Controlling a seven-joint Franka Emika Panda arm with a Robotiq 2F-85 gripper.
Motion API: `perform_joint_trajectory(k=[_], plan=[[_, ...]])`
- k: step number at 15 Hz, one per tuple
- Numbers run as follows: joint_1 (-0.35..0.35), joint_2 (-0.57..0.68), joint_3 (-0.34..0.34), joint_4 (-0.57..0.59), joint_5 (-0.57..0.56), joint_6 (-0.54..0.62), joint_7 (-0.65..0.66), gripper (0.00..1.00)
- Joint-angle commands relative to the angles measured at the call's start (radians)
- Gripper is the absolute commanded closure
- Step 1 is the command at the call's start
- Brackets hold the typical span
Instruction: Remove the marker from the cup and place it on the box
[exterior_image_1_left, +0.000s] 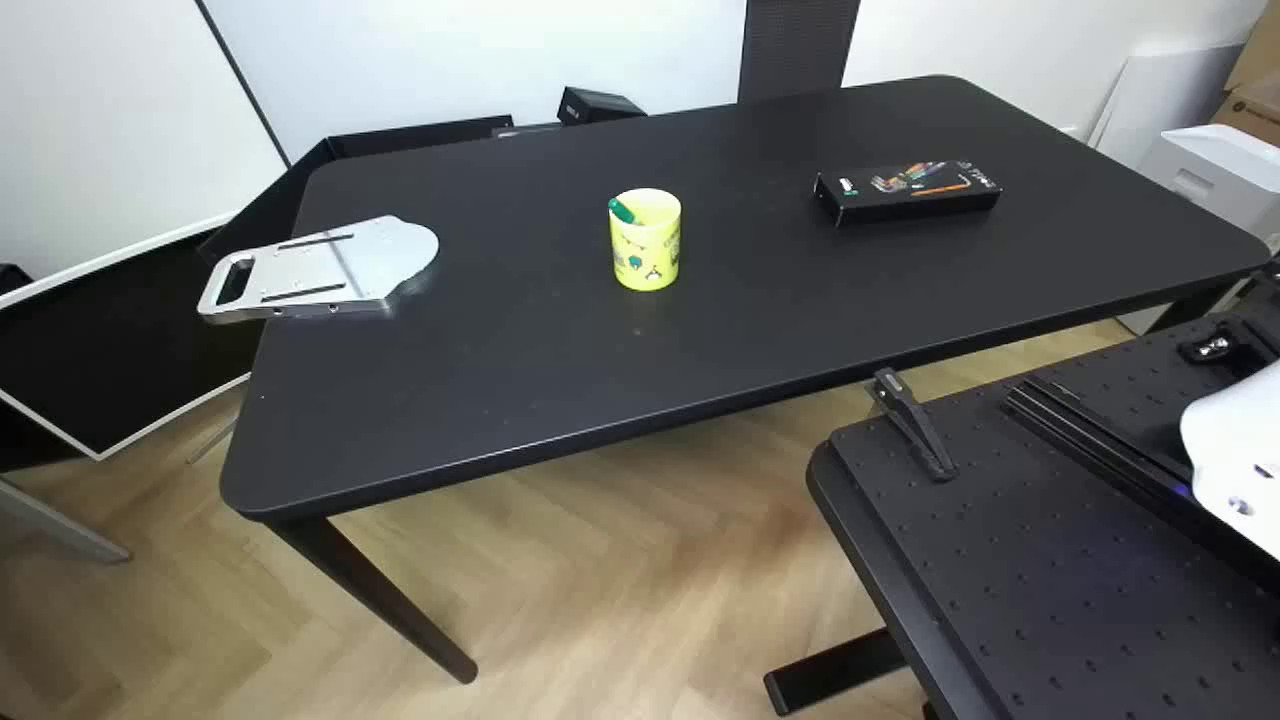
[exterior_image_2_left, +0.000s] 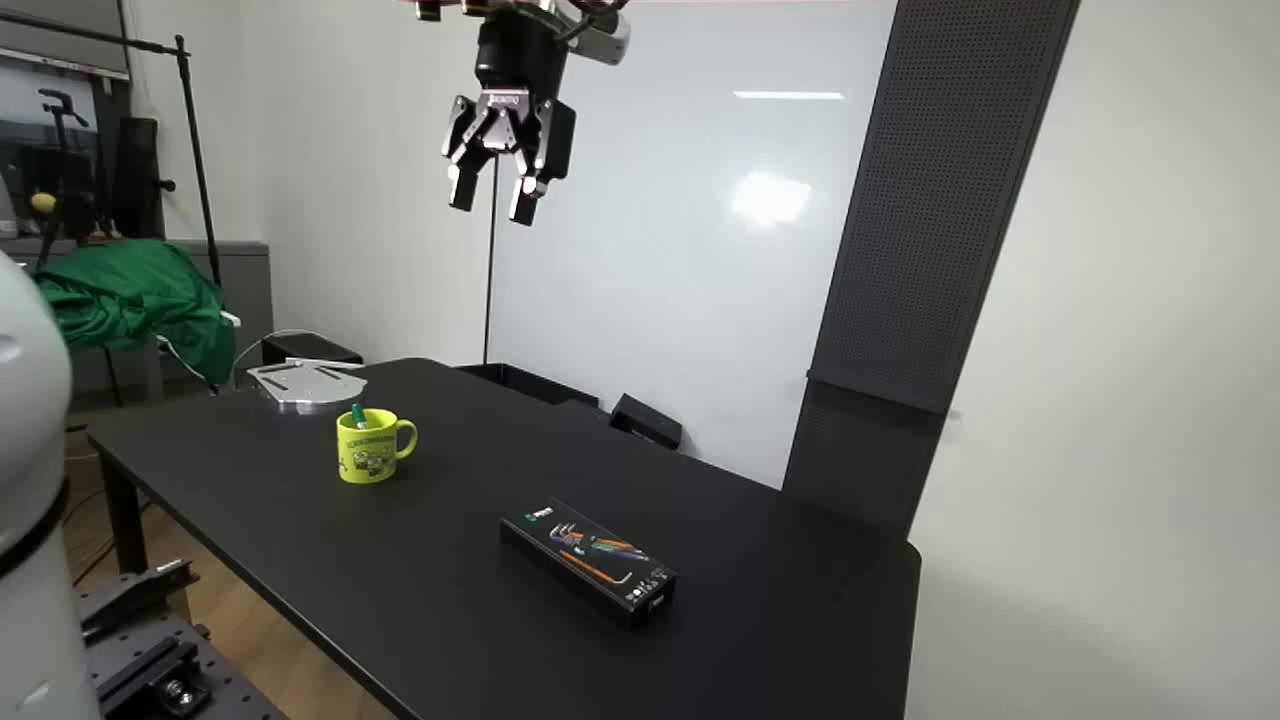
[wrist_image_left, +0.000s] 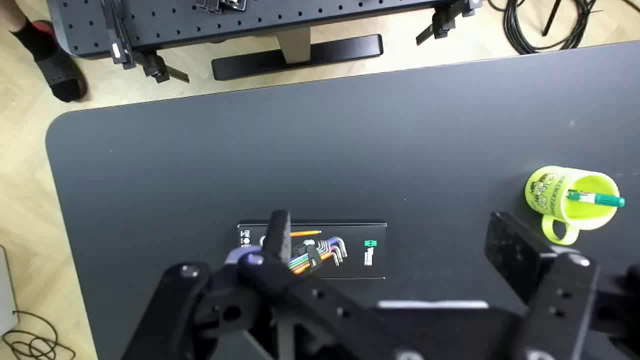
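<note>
The teal-green marker (exterior_image_1_left: 622, 211) leans inside the yellow-green cup (exterior_image_1_left: 645, 258), its capped end sticking out past the rim. In another exterior view the marker (exterior_image_2_left: 358, 416) and the upright cup (exterior_image_2_left: 366, 456) with its handle also show. In the wrist view the marker (wrist_image_left: 597, 198) and cup (wrist_image_left: 545, 192) are at the right. The flat black box (exterior_image_1_left: 912, 196) lies on the table; it also shows in an exterior view (exterior_image_2_left: 588, 560) and the wrist view (wrist_image_left: 352, 257), partly behind a finger. My gripper (exterior_image_2_left: 493, 200) is open and empty, high above the table; its spread fingers (wrist_image_left: 390, 230) show in the wrist view.
A silver flat plate with a handle slot (exterior_image_1_left: 330, 265) overhangs the end of the black table (exterior_image_1_left: 520, 370); it also shows in an exterior view (exterior_image_2_left: 310, 385). A whiteboard (exterior_image_2_left: 680, 250) stands behind the table. The robot's perforated base table (exterior_image_1_left: 1020, 580) stands across a floor gap.
</note>
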Motion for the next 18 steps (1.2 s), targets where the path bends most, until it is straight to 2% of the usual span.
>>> perform_joint_trajectory(k=[1,15,18], plan=[[-0.005,0.001,0.004,0.003,0.001,-0.001,-0.002,0.00],[-0.005,0.001,0.004,0.003,0.001,0.001,-0.002,0.00],[0.008,0.049,0.016,0.038,0.012,0.054,-0.010,0.00]])
